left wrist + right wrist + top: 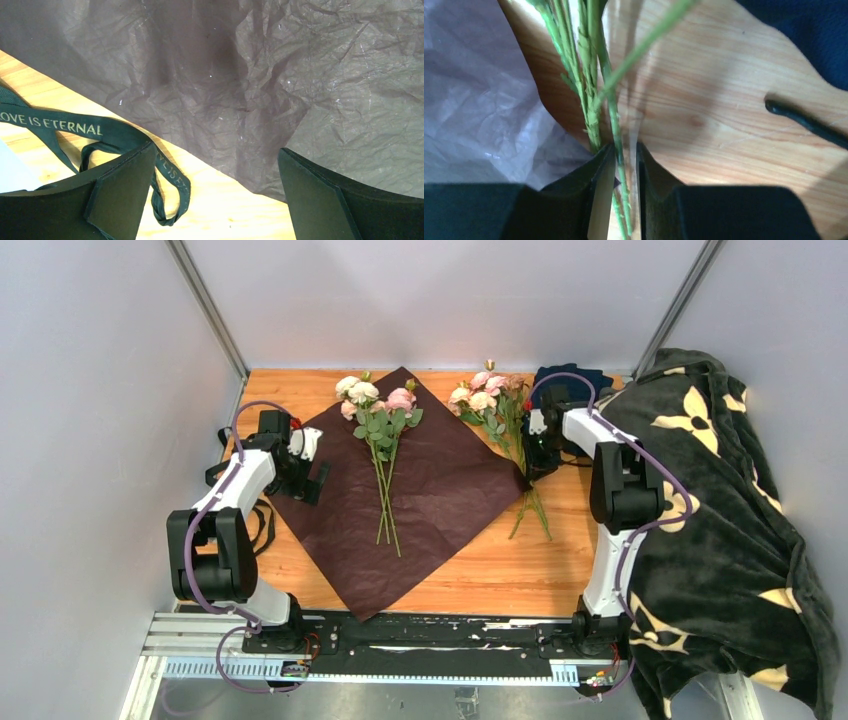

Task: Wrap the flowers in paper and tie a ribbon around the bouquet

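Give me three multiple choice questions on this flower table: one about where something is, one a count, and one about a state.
1. Where does the ribbon lie?
A) on the table, left of the paper
B) on the floor
C) on top of the paper

2. How many bunches of roses are there?
A) one
B) two
C) three

3. How is the left tool?
A) shut on the ribbon
B) shut on the paper
C) wide open

Answers:
1 A, its loops rest on bare wood beside the sheet's edge.
2 C, one bunch lies on the paper and two overlap beside it.
3 C, its fingers stand far apart, gripping nothing.
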Tool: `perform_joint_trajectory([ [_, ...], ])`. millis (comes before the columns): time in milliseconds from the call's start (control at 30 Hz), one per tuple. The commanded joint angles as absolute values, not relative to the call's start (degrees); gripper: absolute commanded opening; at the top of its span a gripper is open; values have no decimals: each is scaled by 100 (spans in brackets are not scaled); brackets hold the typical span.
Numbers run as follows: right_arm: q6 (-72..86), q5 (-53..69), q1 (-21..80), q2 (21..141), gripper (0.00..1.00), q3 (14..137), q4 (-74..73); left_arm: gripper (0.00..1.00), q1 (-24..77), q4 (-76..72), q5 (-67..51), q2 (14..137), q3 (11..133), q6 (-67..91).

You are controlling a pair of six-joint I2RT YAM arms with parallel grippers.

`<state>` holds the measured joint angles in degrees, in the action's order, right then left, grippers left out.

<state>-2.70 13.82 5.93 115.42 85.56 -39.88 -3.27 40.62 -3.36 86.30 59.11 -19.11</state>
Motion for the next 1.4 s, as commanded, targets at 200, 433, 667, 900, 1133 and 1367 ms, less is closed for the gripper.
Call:
perform_joint_trajectory([
  [200, -342, 749, 535, 11913, 2, 8542, -3970, 100, -342, 4120, -315, 8625, 5937, -1951],
  [433, -391, -508, 755, 10610, 0, 8524, -4089, 100, -343, 4122, -318, 8654, 5943, -1956],
  [667, -366, -3129, 789, 8343, 0, 8091, -2981, 100, -343, 4113, -348, 8579, 5960, -1975],
  [900, -1437, -4283, 986, 7662, 0, 7672, -1750, 100, -343, 4111, -366, 8582, 5983, -1986],
  [1133, -1517, -3641, 1291, 8162, 0, 8527, -2961, 100, -341, 4111, -360, 8488, 5985, -2019],
  [1367, -1061, -1401, 1299, 7726, 0, 8663, -3256, 100, -341, 4135, -320, 8443, 6042, -2062],
])
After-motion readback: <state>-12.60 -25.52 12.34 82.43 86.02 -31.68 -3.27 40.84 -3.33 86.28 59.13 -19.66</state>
